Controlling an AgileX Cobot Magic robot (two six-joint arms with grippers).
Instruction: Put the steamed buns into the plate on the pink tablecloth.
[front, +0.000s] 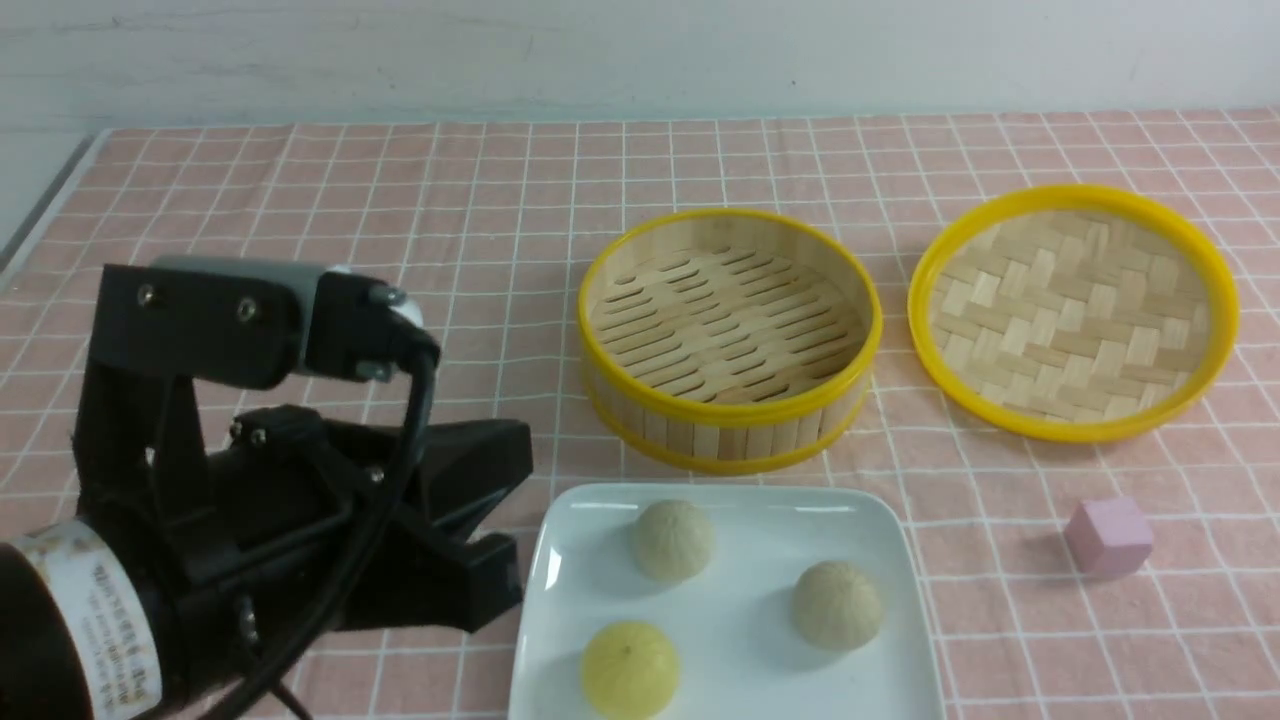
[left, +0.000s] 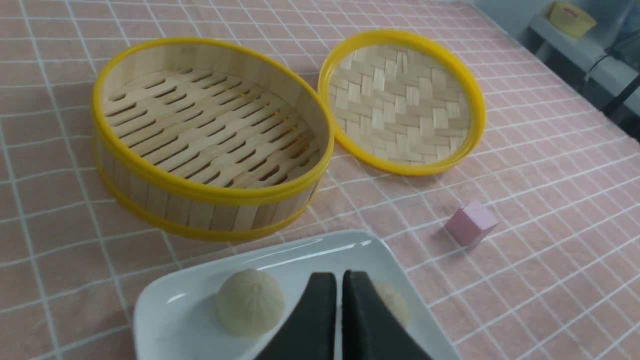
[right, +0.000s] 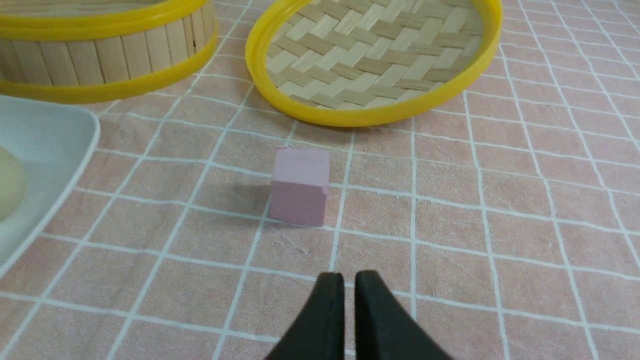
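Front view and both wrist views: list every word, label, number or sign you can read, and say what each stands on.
None can be read.
Label on the left arm's barrel: rows of small dark print, too blurred to read.
Steamed buns, plate, steamer basket, woven lid, pink cube, pink tablecloth: no text.

Front view forward over plate (front: 905, 560); wrist views low, sharing it.

The right pincer (right: 349, 280) hovers over the pink cloth (right: 500, 250), its black tips nearly together with a thin gap, holding nothing. Beyond it sits a pink cube (right: 300, 186). Farther off lie the woven lid (right: 372, 55) and steamer (right: 100, 45); the plate's (right: 45, 145) corner shows a bun (right: 9, 182).
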